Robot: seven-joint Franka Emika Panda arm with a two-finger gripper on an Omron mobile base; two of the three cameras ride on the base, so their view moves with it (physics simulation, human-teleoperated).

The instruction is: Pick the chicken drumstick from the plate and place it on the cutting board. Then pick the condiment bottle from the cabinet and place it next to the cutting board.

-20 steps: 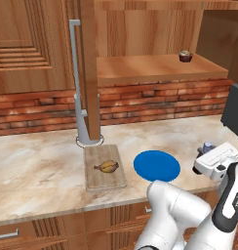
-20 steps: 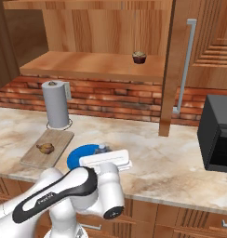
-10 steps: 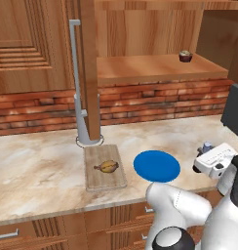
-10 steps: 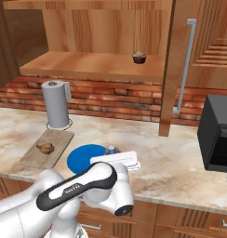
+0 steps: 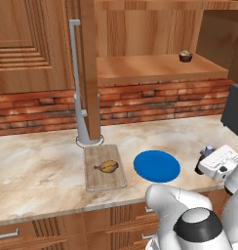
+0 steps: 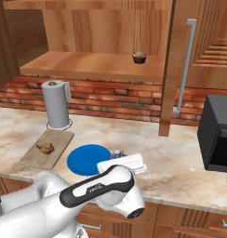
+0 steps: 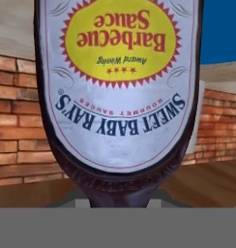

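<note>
From the left base view, the drumstick (image 5: pixel 108 167) lies on the cutting board (image 5: pixel 104 180), beside the blue plate (image 5: pixel 157 165) on the bench (image 5: pixel 38 171).

From the right base view, the pincer (image 6: pixel 116 157) hangs beside the plate.

In the hand view, it is clenched on the sauce bottle (image 7: pixel 121 87).

Rendered kitchen: marble tabletop (image 5: pixel 38 171), brick backsplash (image 5: pixel 155 100), wooden wall cabinet (image 5: pixel 28 44), paper towel roll (image 6: pixel 56 104), cutting board (image 5: pixel 104 167), black microwave (image 6: pixel 220 135).

Brick backsplash (image 5: pixel 155 102) — marble counter (image 5: pixel 38 171)
</note>
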